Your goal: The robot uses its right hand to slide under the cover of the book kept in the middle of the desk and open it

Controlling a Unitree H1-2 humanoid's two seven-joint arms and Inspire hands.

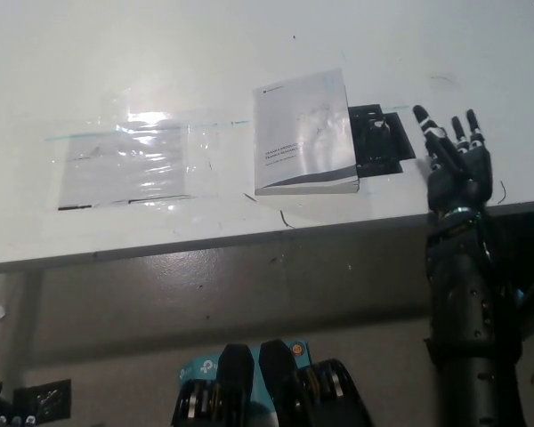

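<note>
A closed book [304, 132] with a pale grey-white cover lies near the middle of the white desk [249, 53], its bottom end toward the front edge. A black object [380, 140] pokes out from under its right side. My black right hand [454, 165] is raised above the desk's front edge, to the right of the book and apart from it, open with fingers spread and pointing away. My left hand just shows at the lower left corner of the picture.
A clear plastic sleeve [129, 160] with a white sheet inside lies flat on the desk left of the book. The desk's front edge [249, 236] runs across the picture; grey floor lies below it. A small black object [43, 396] sits on the floor at lower left.
</note>
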